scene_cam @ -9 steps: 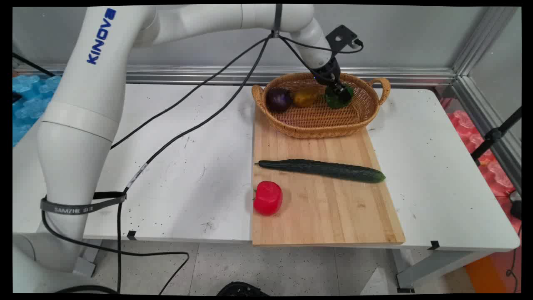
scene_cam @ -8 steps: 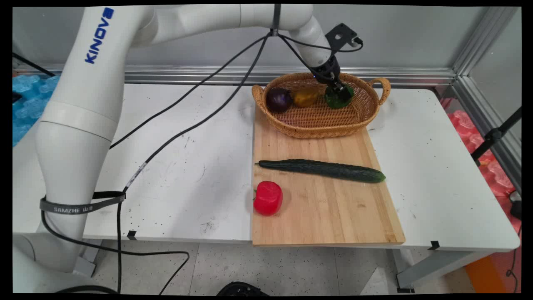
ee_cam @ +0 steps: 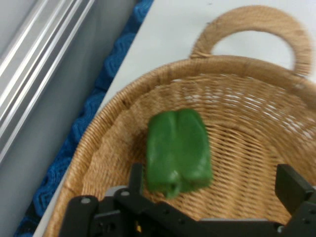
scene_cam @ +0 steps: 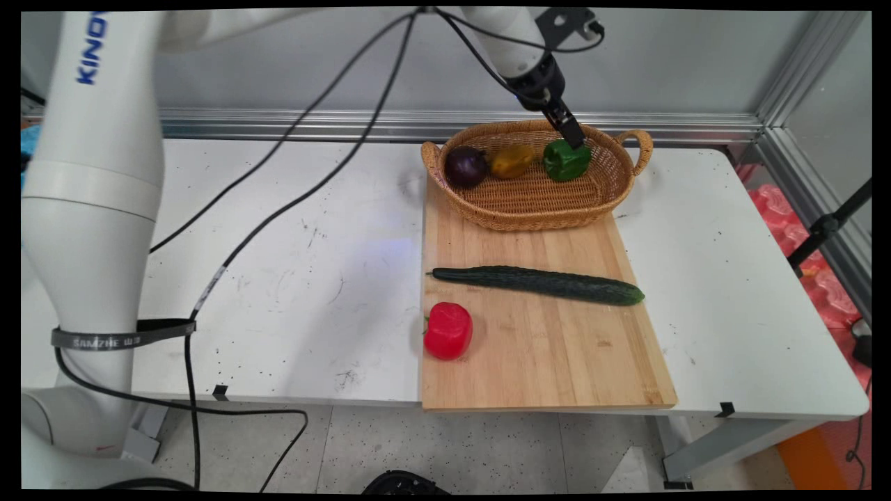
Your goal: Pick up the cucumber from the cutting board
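Red pepper (scene_cam: 447, 330): on the near left of the long wooden cutting board (scene_cam: 557, 348)
Dark green cucumber (scene_cam: 539, 283): lying across the board
Oval wicker basket (scene_cam: 536, 209): holds a purple onion (scene_cam: 465, 166), a yellowish fruit (scene_cam: 511, 161) and a green bell pepper (scene_cam: 565, 159)
Black two-finger gripper (scene_cam: 572, 136): just above the green pepper, fingers spread wide, apparently clear of it
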Controlling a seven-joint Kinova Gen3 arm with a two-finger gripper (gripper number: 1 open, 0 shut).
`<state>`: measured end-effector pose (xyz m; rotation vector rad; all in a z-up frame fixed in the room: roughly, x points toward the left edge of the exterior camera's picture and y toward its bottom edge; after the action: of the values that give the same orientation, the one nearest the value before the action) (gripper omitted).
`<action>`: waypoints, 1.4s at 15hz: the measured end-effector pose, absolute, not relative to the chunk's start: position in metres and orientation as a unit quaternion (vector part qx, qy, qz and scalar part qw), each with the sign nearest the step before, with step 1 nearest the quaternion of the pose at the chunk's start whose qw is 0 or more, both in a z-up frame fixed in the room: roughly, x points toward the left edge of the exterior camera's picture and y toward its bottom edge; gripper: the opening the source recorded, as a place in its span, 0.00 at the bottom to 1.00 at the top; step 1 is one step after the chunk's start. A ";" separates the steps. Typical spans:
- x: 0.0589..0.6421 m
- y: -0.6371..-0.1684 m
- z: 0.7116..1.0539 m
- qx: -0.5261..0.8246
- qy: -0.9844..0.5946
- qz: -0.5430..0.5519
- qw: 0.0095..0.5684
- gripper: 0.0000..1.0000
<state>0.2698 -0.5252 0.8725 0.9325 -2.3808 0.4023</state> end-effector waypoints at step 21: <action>0.340 -0.318 0.964 0.212 -0.950 0.040 0.225 1.00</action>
<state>0.3395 -0.3181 0.9639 0.5846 -2.6209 0.1106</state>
